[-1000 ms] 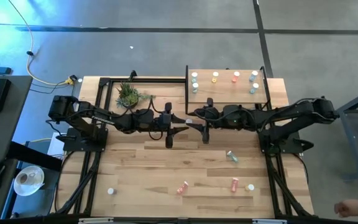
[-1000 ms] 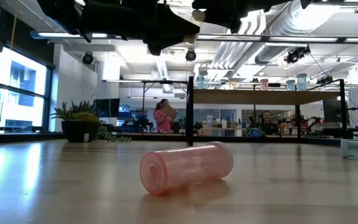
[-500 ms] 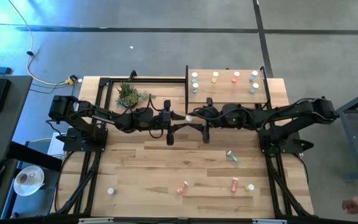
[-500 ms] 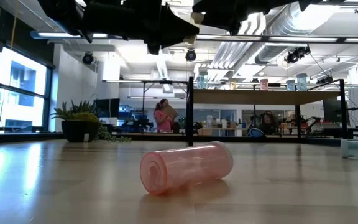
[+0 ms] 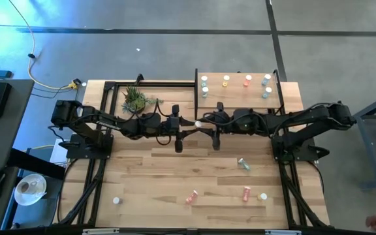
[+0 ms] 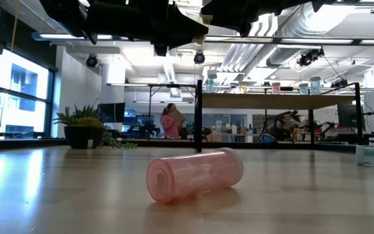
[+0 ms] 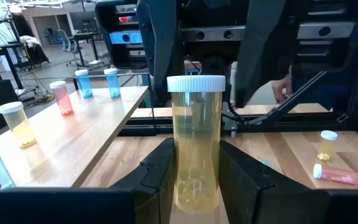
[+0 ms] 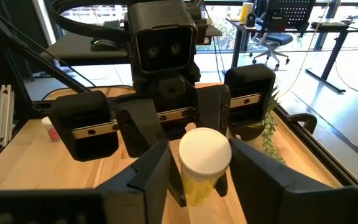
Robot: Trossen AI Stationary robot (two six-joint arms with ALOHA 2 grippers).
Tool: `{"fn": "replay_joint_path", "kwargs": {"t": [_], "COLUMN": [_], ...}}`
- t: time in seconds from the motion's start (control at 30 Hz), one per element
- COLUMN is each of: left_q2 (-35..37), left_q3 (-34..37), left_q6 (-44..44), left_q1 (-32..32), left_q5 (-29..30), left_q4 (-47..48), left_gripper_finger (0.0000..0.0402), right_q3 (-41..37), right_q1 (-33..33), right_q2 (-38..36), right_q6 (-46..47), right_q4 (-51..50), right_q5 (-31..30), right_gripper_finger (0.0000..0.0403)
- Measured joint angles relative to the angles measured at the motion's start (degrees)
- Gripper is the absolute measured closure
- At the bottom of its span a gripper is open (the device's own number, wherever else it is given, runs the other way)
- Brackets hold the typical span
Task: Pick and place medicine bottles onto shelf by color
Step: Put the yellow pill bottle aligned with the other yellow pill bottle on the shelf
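Both grippers still meet at mid-frame of the high view. Left gripper (image 5: 185, 124) pinches a yellow bottle (image 7: 196, 142) upright between its fingers; the right gripper (image 5: 204, 125) stands spread around the white cap (image 8: 204, 149). Upper right, the shelf (image 5: 237, 98) carries several bottles.

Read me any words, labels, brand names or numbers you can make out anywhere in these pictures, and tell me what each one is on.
None can be read.
The yellow bottle shows no label.
The pink bottle lying on the table is plain.
Bottles on the shelf are too small to read.
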State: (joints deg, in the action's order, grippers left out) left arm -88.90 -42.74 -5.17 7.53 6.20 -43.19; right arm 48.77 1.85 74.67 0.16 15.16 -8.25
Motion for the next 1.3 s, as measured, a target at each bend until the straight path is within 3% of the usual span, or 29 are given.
{"fn": "replay_joint_path", "kwargs": {"t": [0.27,0.8,0.93,1.17,1.3], "left_q2": [0.0,0.0,0.0,0.1,0.2], "left_q3": [0.0,0.0,0.0,0.0,0.0], "left_q6": [0.0,-0.1,-0.6,-0.5,-0.5], "left_q1": [0.0,0.0,0.0,0.0,0.0], "left_q5": [-0.1,0.0,0.1,0.4,1.8], "left_q4": [0.0,0.1,0.0,0.3,1.0], "left_gripper_finger": [0.0309,0.0305,0.0282,0.0207,0.0168], "right_q3": [0.0,0.0,0.0,-0.1,-0.1], "right_q1": [0.0,0.0,0.0,0.0,0.0], "right_q2": [0.0,0.0,0.0,0.0,-1.4], "right_q6": [0.0,1.0,0.9,0.9,-0.9], "right_q4": [-0.2,-0.8,-0.9,-1.1,-2.8], "right_q5": [0.0,-1.2,-3.2,-4.2,-8.9], "right_gripper_finger": [0.0283,0.0286,0.0286,0.0286,0.0286]}}
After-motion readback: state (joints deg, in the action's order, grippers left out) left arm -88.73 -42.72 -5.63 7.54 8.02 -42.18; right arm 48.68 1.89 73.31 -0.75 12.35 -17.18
